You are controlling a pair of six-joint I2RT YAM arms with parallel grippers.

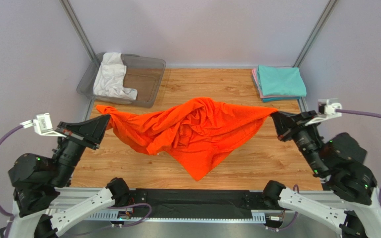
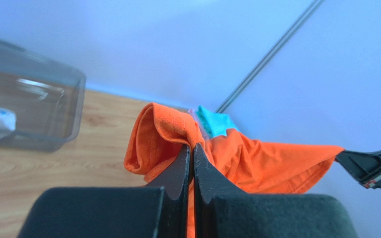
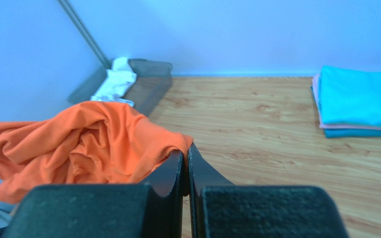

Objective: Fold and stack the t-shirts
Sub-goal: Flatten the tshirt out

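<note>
The orange shirt (image 1: 192, 131) hangs stretched across the middle of the table (image 1: 257, 163), held at both ends. The left fingers (image 1: 95, 128) are pressed together on its left corner, and the left wrist view shows a fold of orange cloth bunched over their tips. The right fingers (image 1: 284, 124) are likewise clamped on the right corner, with the cloth pinched between their tips in the right wrist view. Between the two grips the top edge runs roughly level, with a slight hump at the middle. The body sags in loose folds and narrows to a point hanging toward the near edge; I cannot tell whether that point touches the wood. At the far right corner lies a folded stack, well apart from the orange shirt. The teal shirt (image 1: 281, 82) is on top and a thin edge of the pink shirt (image 1: 253, 79) shows under it. At the far left corner stands the bin (image 1: 150, 79), with the white shirt (image 1: 110, 77) crumpled in its left end and partly draped over the rim.
</note>
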